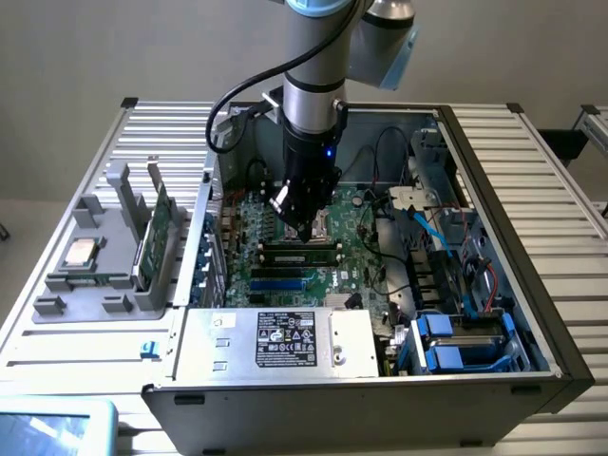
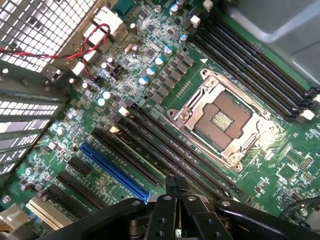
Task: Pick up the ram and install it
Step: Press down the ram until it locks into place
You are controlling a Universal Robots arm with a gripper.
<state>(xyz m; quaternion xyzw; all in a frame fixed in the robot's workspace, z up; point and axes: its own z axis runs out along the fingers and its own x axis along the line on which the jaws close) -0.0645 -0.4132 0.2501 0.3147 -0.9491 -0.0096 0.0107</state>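
Exterior view: gripper (image 1: 306, 231) low inside the open case (image 1: 494, 190), over the motherboard (image 1: 285, 271) by the memory slots (image 1: 300, 253). A green expansion card stands in the grey holder (image 1: 109, 256) beside the case. Wrist view: fingers (image 2: 176, 187) pressed together, nothing between them, above the slots (image 2: 165, 150) near the CPU socket (image 2: 220, 120).

One open computer case (image 1: 494, 285), one motherboard (image 2: 150, 75) — one empty processor socket (image 2: 220, 120) (uncovered), one blue slot (image 2: 112, 170), one grey holder (image 1: 104, 256)

The gripper (image 1: 306, 228) hides part of the motherboard (image 1: 356, 261) beneath it. Beside the computer case (image 1: 494, 190), a green board (image 1: 157, 237) in the grey holder (image 1: 95, 275) is an expansion card.
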